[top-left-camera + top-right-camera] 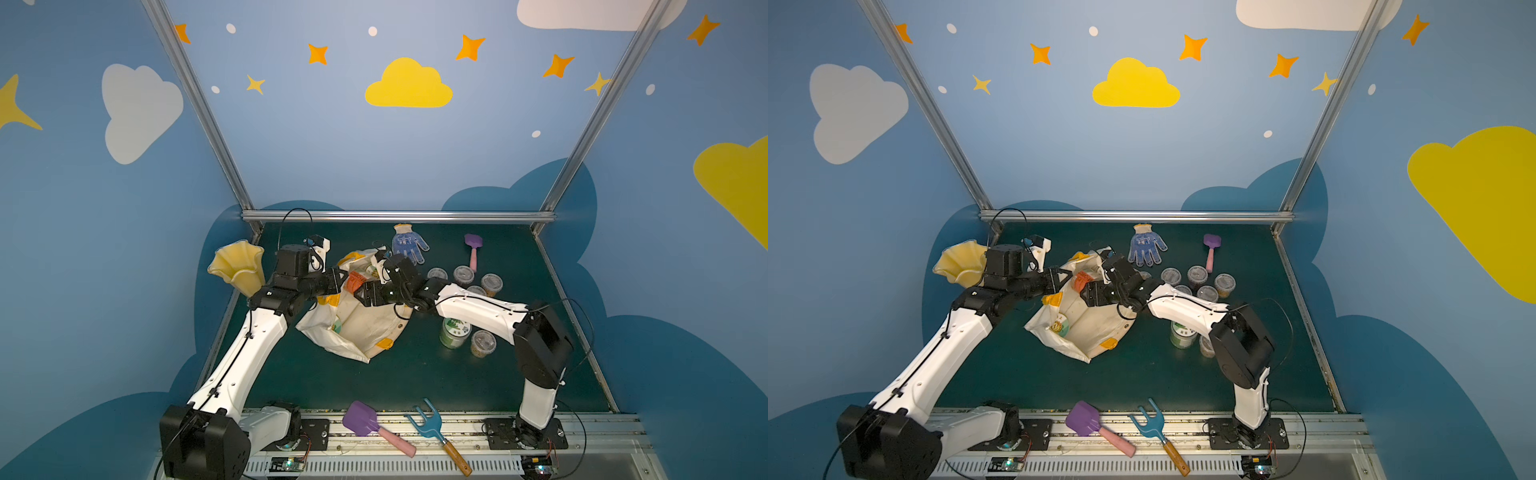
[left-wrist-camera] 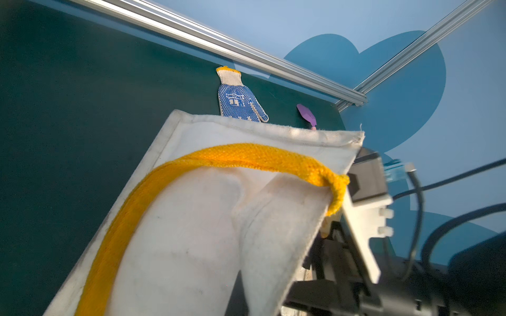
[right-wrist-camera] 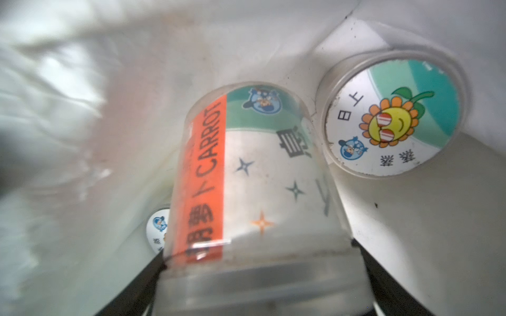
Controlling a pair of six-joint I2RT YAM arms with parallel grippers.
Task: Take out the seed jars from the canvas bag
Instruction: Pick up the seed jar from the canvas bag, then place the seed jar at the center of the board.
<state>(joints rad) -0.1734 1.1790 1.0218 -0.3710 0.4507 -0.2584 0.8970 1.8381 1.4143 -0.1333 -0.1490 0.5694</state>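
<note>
Jaws of the right gripper (image 3: 258, 253) stand wide apart and squeeze the carrot jar (image 3: 246, 175) between them, with one black finger (image 3: 131, 295) on each side of its wide clear end. The jar has an orange stripe and lies tipped inside the canvas bag (image 1: 365, 328). In both top views it shows as an orange spot at the bag's mouth, in the middle of the frame. A sunflower jar (image 3: 391, 117) lies just beside it in the bag, and a third lid (image 3: 156, 229) peeks out behind it.

The right arm (image 1: 478, 307) rises from the lower right, bends at the elbow and reaches left into the bag.

The left gripper (image 1: 344, 277) is clamped tight on the bag's rim and holds it up. The left arm (image 1: 249, 357) comes from the lower left and bends right toward the bag. A yellow handle (image 2: 219, 158) hangs across the cloth.

The bag slumps on the green table (image 1: 415, 382). Right of it, small seed cups (image 1: 463, 274) and a big green jar (image 1: 455, 332) stand out on the table.
</note>
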